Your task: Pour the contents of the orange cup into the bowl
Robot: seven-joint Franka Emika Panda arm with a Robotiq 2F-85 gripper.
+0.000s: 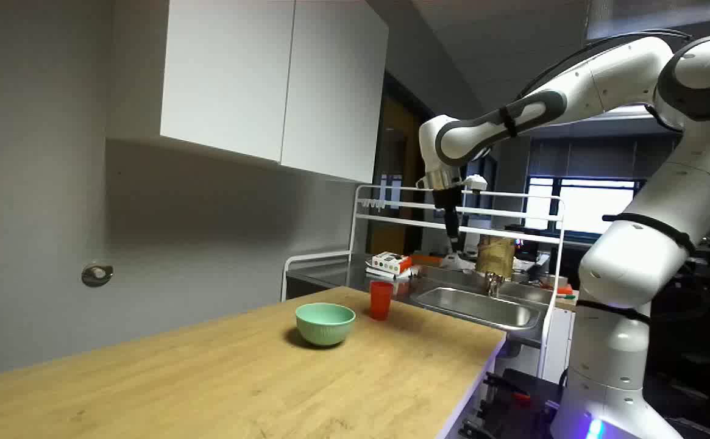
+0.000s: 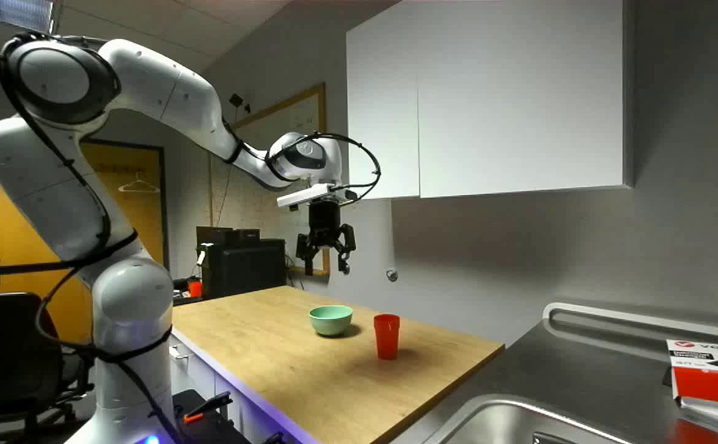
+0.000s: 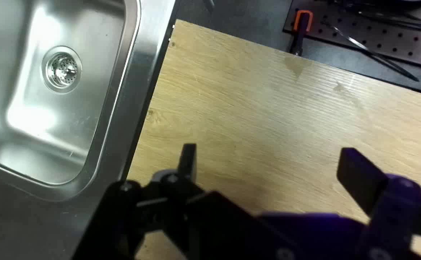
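Observation:
The orange cup [image 1: 381,300] stands upright on the wooden table in both exterior views [image 2: 386,337]. Its contents cannot be seen. The pale mint-green bowl [image 1: 325,324] stands upright beside it, a short gap apart, also in both exterior views [image 2: 331,320]. The bowl's inside bottom is hidden. My gripper [image 2: 326,270] points down, high above the table and apart from both things. It is open and empty, as the wrist view [image 3: 268,153] shows, with bare wood between its spread fingers. In an exterior view it appears edge-on [image 1: 454,244]. Neither cup nor bowl shows in the wrist view.
A steel sink [image 3: 132,72] adjoins the end of the wooden table [image 1: 220,372]. A white rack [image 1: 458,227] stands around the sink. White cabinets [image 2: 488,98] hang on the wall above the table. A red and white box [image 1: 391,262] lies on the dark counter.

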